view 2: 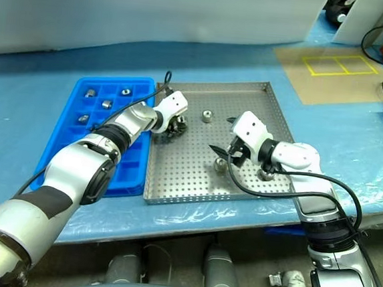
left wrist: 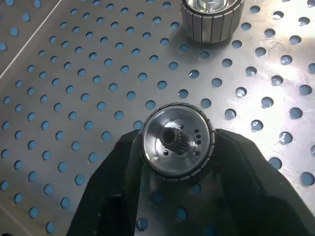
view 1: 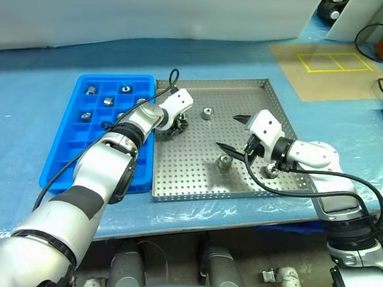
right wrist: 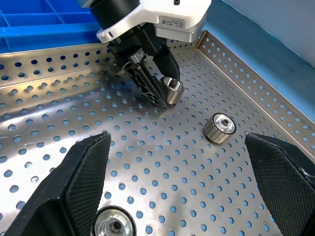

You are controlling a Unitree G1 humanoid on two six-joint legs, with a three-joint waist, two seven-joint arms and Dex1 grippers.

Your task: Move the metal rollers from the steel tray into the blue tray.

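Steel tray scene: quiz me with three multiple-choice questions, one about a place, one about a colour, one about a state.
1. Where does the blue tray lie?
A. on the steel tray
B. beside the steel tray, on the robot's left
C. on the robot's right

2. What colour is the taped outline on the brown board?
A. yellow
B. red
C. white

3. What is the left gripper doing?
A. open, empty
B. shut, empty
C. shut on a metal roller

Answers: B, the trays sit side by side. A, the tape lines are yellow. C, its black fingers clasp the roller over the steel tray.
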